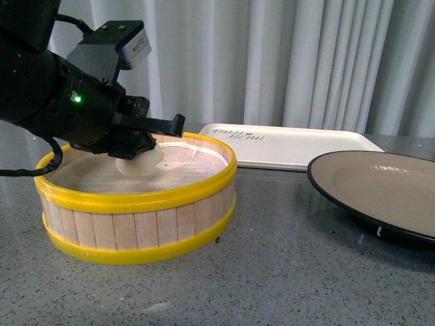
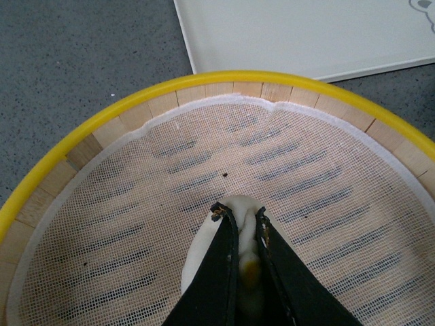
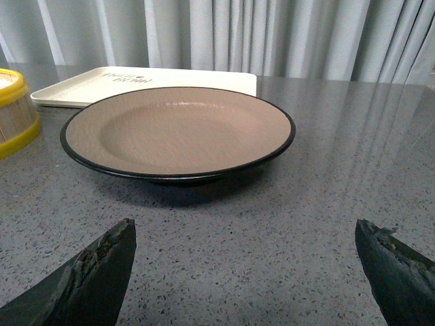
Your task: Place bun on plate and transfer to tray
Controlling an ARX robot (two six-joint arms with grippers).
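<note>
So the left gripper [image 2: 240, 217] is pinching the bun [image 2: 201, 259] between its black fingers [image 2: 214, 278], over the white mesh [image 2: 136, 224] lining the yellow-rimmed steamer basket [image 2: 136, 103]. The tray [image 2: 306, 34] is sitting just past the rim on the grey table [image 2: 81, 54].

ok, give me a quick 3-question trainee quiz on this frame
1. True or false: the left end effector is shut on the bun.
2. The bun is over which item? A) steamer basket B) plate C) tray
3. Fill in: the right end effector is ____ and holds nothing.

Key: 1 true; 2 A; 3 open.
</note>
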